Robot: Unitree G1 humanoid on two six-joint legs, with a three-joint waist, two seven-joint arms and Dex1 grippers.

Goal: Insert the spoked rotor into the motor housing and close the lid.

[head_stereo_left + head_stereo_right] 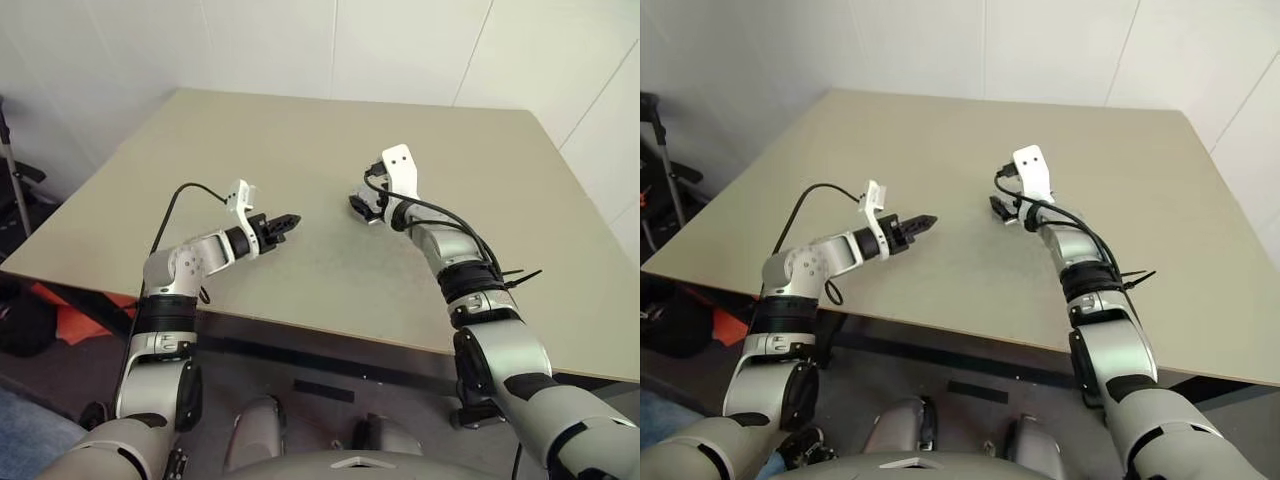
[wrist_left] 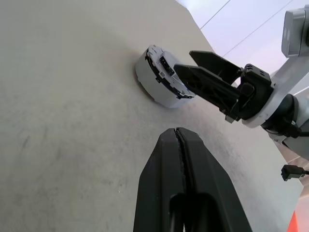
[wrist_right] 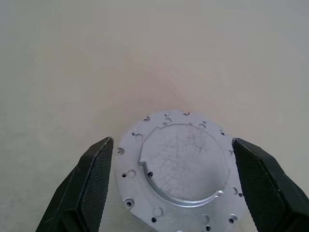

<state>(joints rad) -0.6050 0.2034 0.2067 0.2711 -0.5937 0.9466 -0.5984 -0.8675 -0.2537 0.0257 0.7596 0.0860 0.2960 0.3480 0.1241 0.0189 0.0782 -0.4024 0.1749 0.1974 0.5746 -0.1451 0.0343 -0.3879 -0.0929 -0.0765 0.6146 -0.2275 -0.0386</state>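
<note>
Motor housing [image 3: 176,166] on table [image 1: 300,150], silvery top face showing, apparently closed. Right gripper [image 2: 193,79] spread wide, straddling it untouched. Left gripper [image 1: 285,225] pinched shut, empty, nearby. Next: likely close and grasp.

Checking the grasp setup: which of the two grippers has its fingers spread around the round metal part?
The right gripper: its fingers are wide apart on either side of the motor housing. The left gripper is pressed shut, apart from it.
</note>
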